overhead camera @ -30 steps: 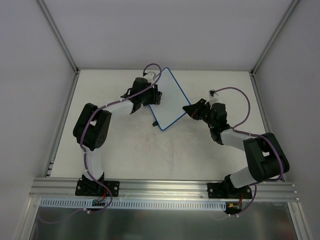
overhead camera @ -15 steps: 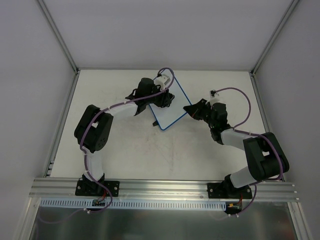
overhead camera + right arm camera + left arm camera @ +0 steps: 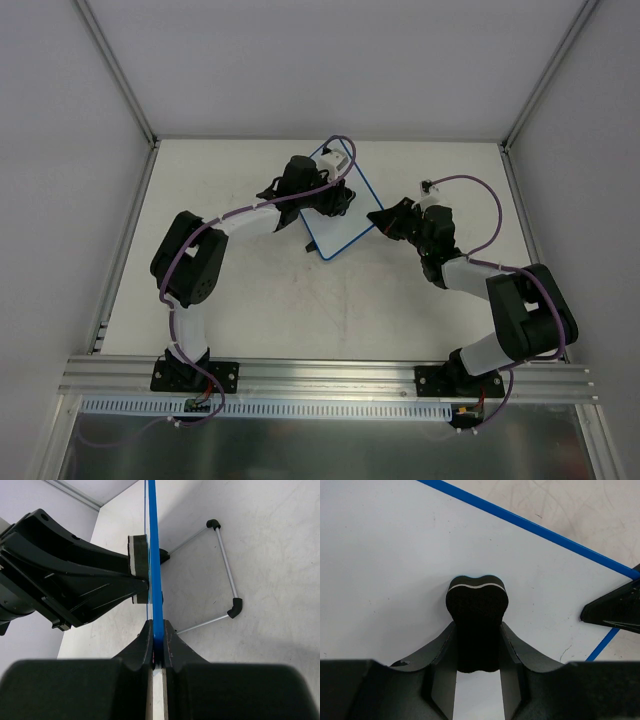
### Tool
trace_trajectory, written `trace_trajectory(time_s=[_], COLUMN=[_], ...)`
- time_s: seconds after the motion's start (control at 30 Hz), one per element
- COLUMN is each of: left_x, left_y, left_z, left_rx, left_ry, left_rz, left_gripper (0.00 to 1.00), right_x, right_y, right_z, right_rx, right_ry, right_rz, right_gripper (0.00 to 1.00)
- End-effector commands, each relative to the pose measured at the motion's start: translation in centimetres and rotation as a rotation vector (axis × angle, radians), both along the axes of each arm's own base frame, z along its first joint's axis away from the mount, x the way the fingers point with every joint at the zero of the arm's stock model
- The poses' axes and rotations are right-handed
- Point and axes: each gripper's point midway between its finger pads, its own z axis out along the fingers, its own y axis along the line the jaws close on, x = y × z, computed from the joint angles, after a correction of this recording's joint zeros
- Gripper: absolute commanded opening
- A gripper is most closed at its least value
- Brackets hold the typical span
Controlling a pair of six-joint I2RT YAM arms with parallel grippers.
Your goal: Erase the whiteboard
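left gripper (image 3: 477, 632) clamped on black eraser (image 3: 476, 597), eraser face flat against the whiteboard (image 3: 385, 560). vs a second ago: left wrist has slid from the board's left edge in over its upper face; purple cable (image 3: 335, 150) loop came with it. right gripper (image 3: 156, 630) pinched tight on the board's blue rim, same spot as before. board stands propped up at the far-middle of the table (image 3: 300, 300), wire stand (image 3: 225, 565) on the side away from the eraser, unmoved
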Motion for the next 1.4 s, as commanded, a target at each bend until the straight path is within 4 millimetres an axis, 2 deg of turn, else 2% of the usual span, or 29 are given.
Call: trace_trajectory(time_s=[0.0, 0.1, 0.17, 0.3, 0.47, 0.6, 0.7, 0.8, 0.97, 1.27, 1.37], left_x=[-2.9, -2.3, -1.3, -0.1, 1.6, 2.0, 2.1, 2.0, 2.2, 2.1, 1.2], left_y=[-1.0, 0.1, 1.4, 3.5, 8.0, 10.8, 11.9, 12.2, 12.8, 10.3, 8.3], left_z=[-4.1, -4.9, -5.1, -5.9, -7.8, -8.7, -9.3, -10.2, -10.3, -10.2, -9.7], left_rx=[0.028, -0.034, -0.072, -0.107, -0.148, -0.184, -0.208, -0.219, -0.225, -0.208, -0.191], left_ry=[0.173, 0.276, 0.323, 0.363, 0.454, 0.51, 0.547, 0.589, 0.598, 0.583, 0.558], left_rz=[0.022, 0.06, 0.113, 0.215, 0.443, 0.585, 0.637, 0.667, 0.695, 0.609, 0.547], left_gripper=[0.0, 0.0, 0.0, 0.0, 0.0, 0.0, 0.0, 0.0, 0.0, 0.0, 0.0], right_x=[0.0, 0.0, 0.0, 0.0, 0.1, 0.1, 0.2, 0.2, 0.2, 0.1, 0.2], right_y=[1.3, 1.3, 1.3, 1.2, 1.2, 1.2, 1.1, 1.1, 1.1, 1.2, 1.2], right_z=[0.9, 0.9, 0.9, 0.9, 0.9, 0.8, 0.8, 0.8, 0.8, 0.7, 0.8], right_rx=[-0.047, -0.047, -0.046, -0.046, -0.044, -0.044, -0.043, -0.044, -0.042, -0.04, -0.039], right_ry=[-0.082, -0.082, -0.079, -0.079, -0.078, -0.074, -0.073, -0.076, -0.075, -0.071, -0.073], right_rz=[0.067, 0.066, 0.066, 0.066, 0.064, 0.065, 0.062, 0.062, 0.062, 0.066, 0.064], right_gripper=[0.0, 0.0, 0.0, 0.0, 0.0, 0.0, 0.0, 0.0, 0.0, 0.0, 0.0])
